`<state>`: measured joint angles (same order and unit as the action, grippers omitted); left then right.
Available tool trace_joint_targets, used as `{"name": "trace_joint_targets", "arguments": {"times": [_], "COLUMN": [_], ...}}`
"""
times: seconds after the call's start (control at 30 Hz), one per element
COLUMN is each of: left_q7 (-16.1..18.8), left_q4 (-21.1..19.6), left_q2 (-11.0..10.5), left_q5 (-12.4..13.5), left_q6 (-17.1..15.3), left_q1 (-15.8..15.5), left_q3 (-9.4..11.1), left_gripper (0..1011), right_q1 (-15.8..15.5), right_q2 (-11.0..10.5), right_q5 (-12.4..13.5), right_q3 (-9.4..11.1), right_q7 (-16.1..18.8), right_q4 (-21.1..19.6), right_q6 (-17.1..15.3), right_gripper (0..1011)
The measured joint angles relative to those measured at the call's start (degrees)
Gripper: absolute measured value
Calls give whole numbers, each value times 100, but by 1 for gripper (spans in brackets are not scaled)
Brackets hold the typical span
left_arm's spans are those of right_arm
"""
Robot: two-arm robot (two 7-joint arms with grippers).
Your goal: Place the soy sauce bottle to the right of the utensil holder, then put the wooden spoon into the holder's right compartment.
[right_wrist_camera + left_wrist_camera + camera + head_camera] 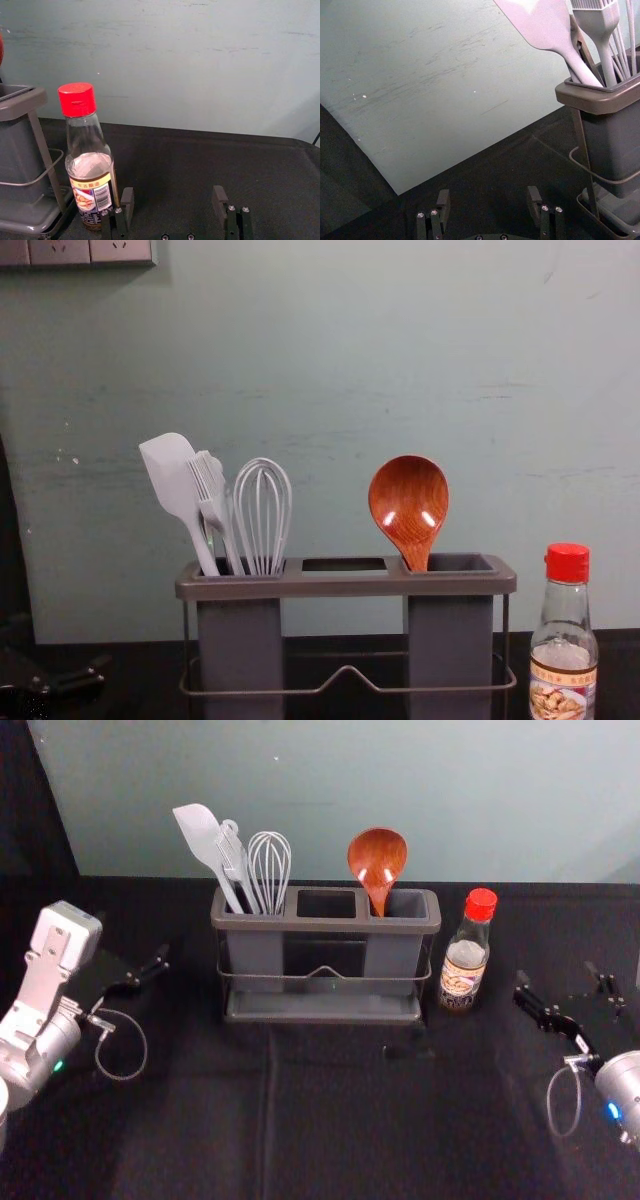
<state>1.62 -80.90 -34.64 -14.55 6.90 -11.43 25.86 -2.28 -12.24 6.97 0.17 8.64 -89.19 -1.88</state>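
Both placements look done: soy sauce bottle [465,960] centre-right, wooden spoon [378,858] upper centre (right compartment [408,904]); left gripper [150,968], mid-left, right gripper [557,973], mid-right, spread.

You see a spatula [168,475], a basting brush [212,495] and a whisk [263,520] standing close together, the brush in the middle, and wall sockets [75,251] high up on the left.

So the backdrop's a plain grey-green wall [300,780], kinda beat up, with dark scuffs and a few white flecks [66,455]. 3 socket plates [90,252] show up top left in the chest view. Black cloth [200,1120] covers the table, creased down the front, dark drape [30,810] at far left, soft shadow on the wall's right.
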Motion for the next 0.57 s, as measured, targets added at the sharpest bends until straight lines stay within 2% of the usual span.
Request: {"name": "trace_joint_targets", "arguments": {"times": [0.57], "left_q7": [0], "left_q4": [0], "left_q2": [0], "left_q5": [0], "left_q6": [0], "left_q1": [0], "left_q3": [0], "left_gripper": [1005], "right_q1": [-1], "right_q2": [0], "right_q5": [0], "right_q3": [0], "right_q7": [-17], "right_q4": [-9], "right_q6": [-6], "right_gripper": [1002]}}
